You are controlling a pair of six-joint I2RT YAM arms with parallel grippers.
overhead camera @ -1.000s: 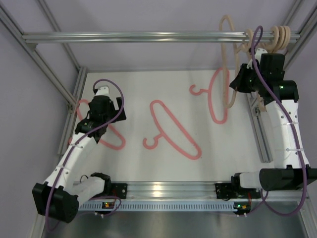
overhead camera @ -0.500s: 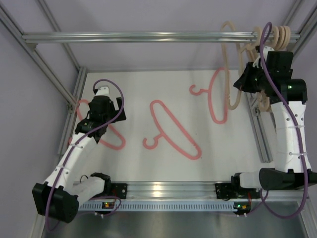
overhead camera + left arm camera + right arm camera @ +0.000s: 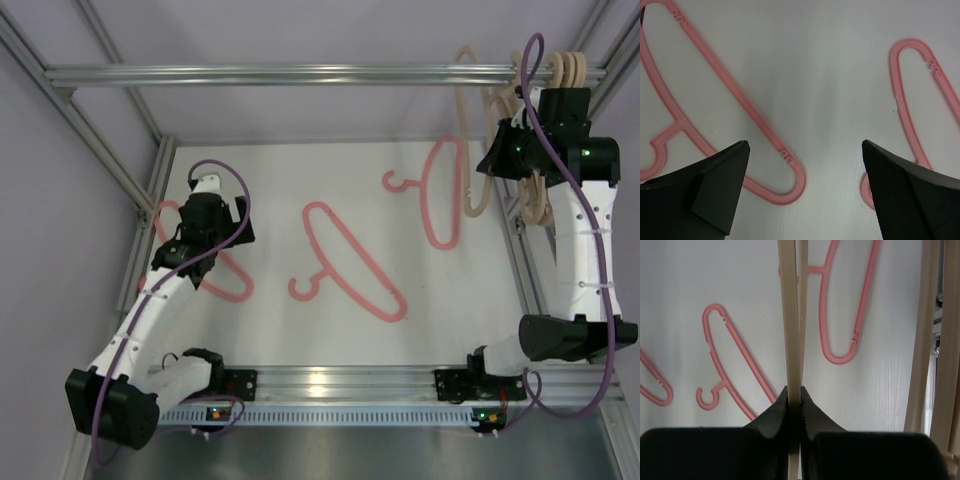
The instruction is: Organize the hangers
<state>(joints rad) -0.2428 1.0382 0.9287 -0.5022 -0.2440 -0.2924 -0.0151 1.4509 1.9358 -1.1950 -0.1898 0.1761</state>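
Right gripper point(image 3: 794, 405) pinches a beige hanger point(image 3: 790, 315) by the rail; three pink hangers lie on the tabletop point(image 3: 300, 180).

The right gripper is raised at the far right corner, its fingers pressed tight on the thin beige hanger, which hangs upright just beside a bunch of other beige hangers point(image 3: 570, 70) hooked over the metal rail point(image 3: 300, 73) above the far edge. Whether the held hanger's hook sits on the rail cannot be told. The left gripper point(image 3: 805, 150) hovers near the left edge with its fingers spread wide, holding nothing. One pink hanger point(image 3: 232, 285) lies below it at the left edge, a second pink hanger point(image 3: 350, 262) lies at the middle of the tabletop, and a third pink hanger point(image 3: 440, 200) lies toward the far right corner, near the held one.
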